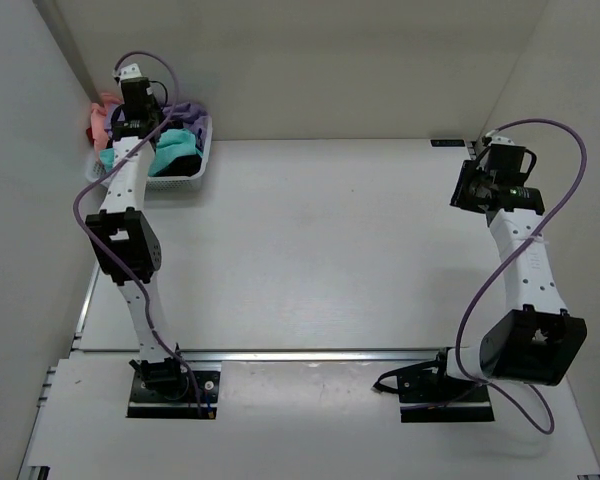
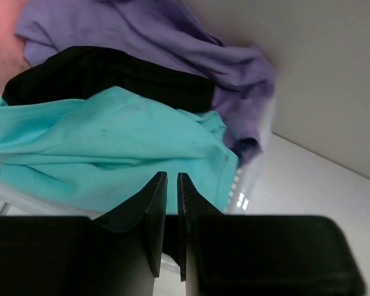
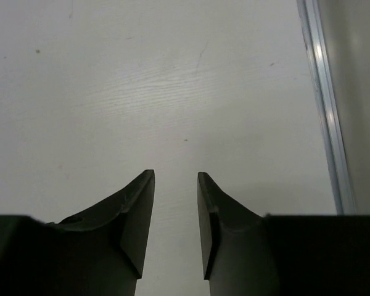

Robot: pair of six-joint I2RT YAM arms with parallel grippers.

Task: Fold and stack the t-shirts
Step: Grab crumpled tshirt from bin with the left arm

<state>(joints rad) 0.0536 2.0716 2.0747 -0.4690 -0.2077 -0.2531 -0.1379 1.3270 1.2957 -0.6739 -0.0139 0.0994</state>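
Left gripper (image 2: 171, 177), nearly closed, hides part of the teal t-shirt (image 2: 111, 142).

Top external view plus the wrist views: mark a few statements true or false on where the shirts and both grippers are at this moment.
1. The teal t-shirt lies in the white basket. True.
2. The right gripper holds a shirt. False: its jaws stand apart over bare table, with nothing between them.
3. The left gripper is at the basket, close to the teal t-shirt. True.
4. A folded shirt lies mid-table. False: the shirts in view are all at the basket in the far left corner.
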